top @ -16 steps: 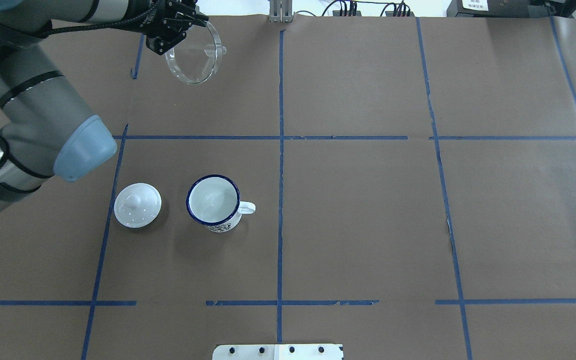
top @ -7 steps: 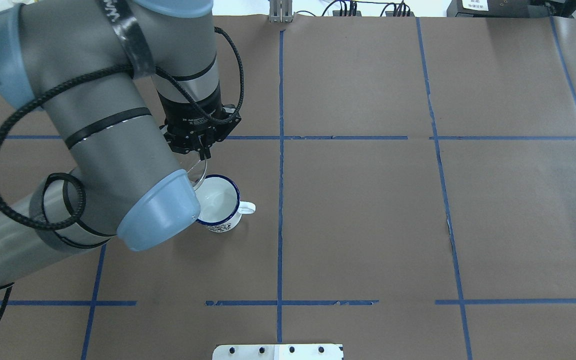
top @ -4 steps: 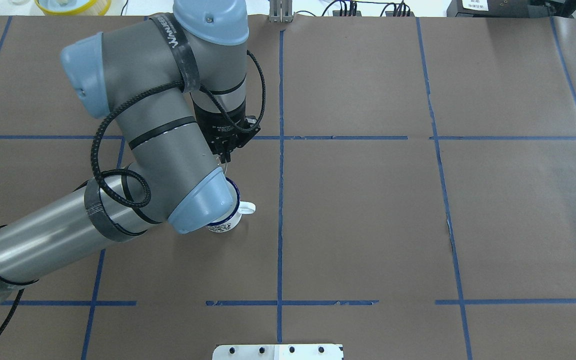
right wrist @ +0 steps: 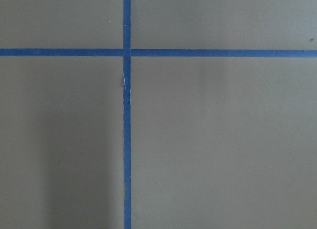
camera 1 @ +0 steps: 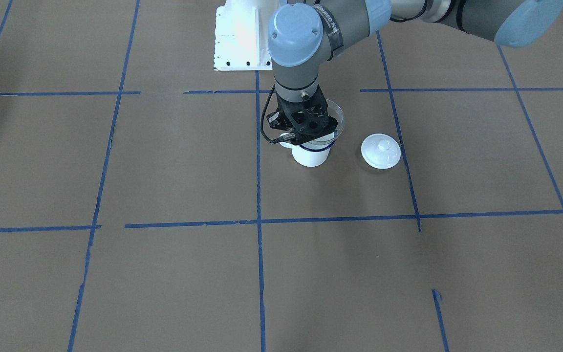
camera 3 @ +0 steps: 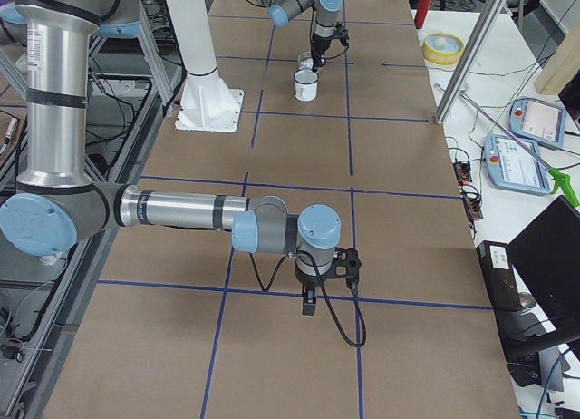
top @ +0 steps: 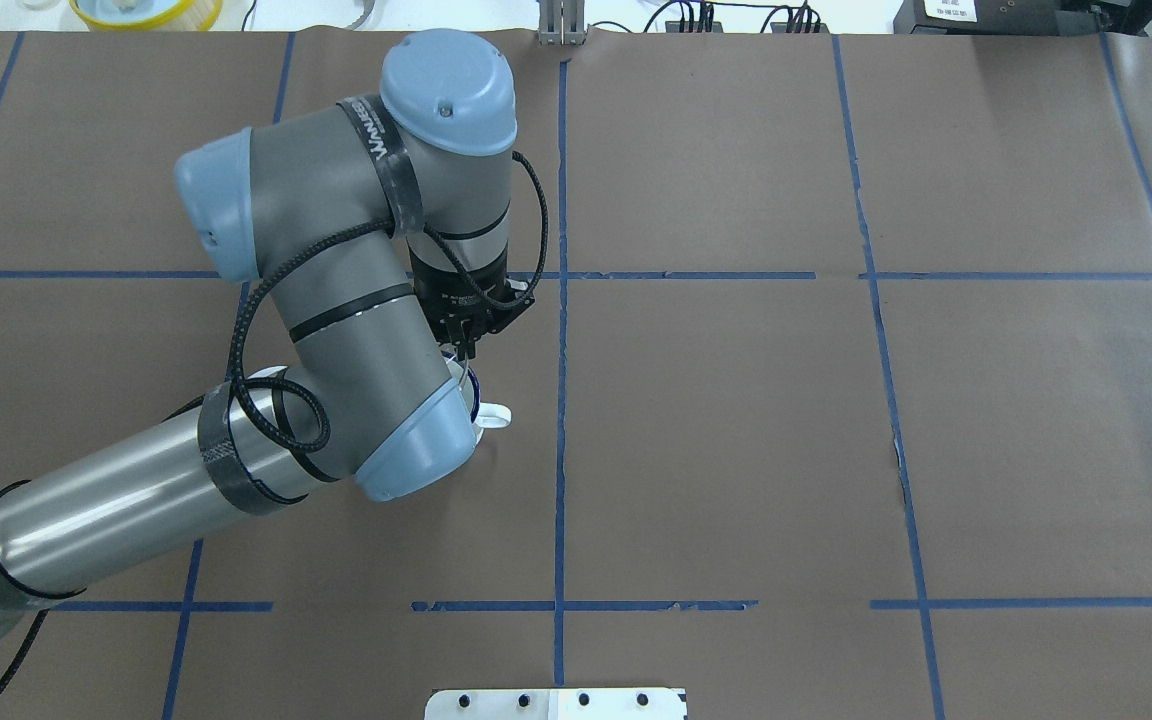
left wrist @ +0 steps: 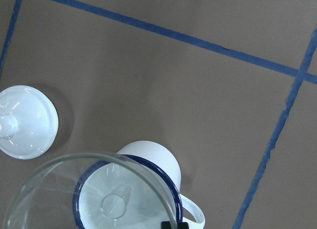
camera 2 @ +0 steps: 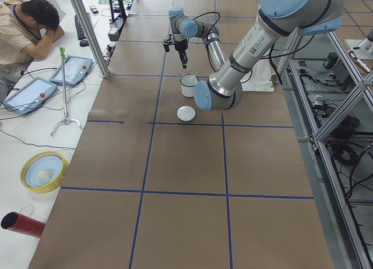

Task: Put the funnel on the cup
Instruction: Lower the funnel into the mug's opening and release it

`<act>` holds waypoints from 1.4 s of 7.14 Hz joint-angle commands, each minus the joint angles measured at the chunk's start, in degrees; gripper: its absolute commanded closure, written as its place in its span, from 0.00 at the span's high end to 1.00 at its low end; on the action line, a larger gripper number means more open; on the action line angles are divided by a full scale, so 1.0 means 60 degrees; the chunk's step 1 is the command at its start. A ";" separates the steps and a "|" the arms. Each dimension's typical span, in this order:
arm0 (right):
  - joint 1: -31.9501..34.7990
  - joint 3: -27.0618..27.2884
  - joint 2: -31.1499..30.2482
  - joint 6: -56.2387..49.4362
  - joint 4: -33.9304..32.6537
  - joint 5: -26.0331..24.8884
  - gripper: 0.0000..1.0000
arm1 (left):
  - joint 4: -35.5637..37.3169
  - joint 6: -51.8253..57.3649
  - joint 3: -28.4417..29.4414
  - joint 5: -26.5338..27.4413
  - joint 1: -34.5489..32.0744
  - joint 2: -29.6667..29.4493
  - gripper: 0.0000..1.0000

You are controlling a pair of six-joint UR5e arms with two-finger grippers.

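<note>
The clear funnel (camera 1: 337, 117) hangs from my left gripper (camera 1: 307, 133), which is shut on its rim. It sits just over the white cup with the dark blue rim (camera 1: 311, 156), spout pointing down into the cup's mouth. In the left wrist view the funnel (left wrist: 49, 189) is off-centre to the left over the cup (left wrist: 153, 162), and its spout tip is inside the blue rim. In the overhead view my left gripper (top: 461, 350) and elbow hide most of the cup; only the handle (top: 496, 418) shows. My right gripper (camera 3: 308, 303) points down over bare table; I cannot tell whether it is open.
A white knobbed lid (camera 1: 380, 151) lies on the table close beside the cup, also seen in the left wrist view (left wrist: 25, 121). The robot's white base plate (camera 1: 240, 39) is behind. A yellow bowl (top: 126, 10) sits beyond the table's far edge. An operator (camera 2: 29, 24) sits at the side.
My left arm has carried the funnel from the table's far edge to directly over the cup and turned its spout downward. The cup and the lid have not moved.
</note>
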 commanded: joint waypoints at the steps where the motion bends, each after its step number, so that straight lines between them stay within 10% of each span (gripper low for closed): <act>1: 0.0000 0.0000 0.0000 0.0000 0.0000 0.0000 1.00 | -0.0356 0.0006 0.0011 0.0016 0.0229 0.0267 0.00; 8: 0.0000 0.0000 0.0000 0.0000 0.0000 0.0000 1.00 | -0.1001 -0.0111 0.0025 0.0046 0.0274 0.0428 0.06; 9: 0.0000 0.0000 0.0000 0.0000 0.0000 0.0000 1.00 | -0.1001 -0.0140 0.0054 0.0089 0.0274 0.0472 0.99; 10: 0.0000 0.0000 0.0000 0.0000 0.0000 0.0000 1.00 | -0.1001 -0.0213 0.0055 0.0104 0.0289 0.0501 1.00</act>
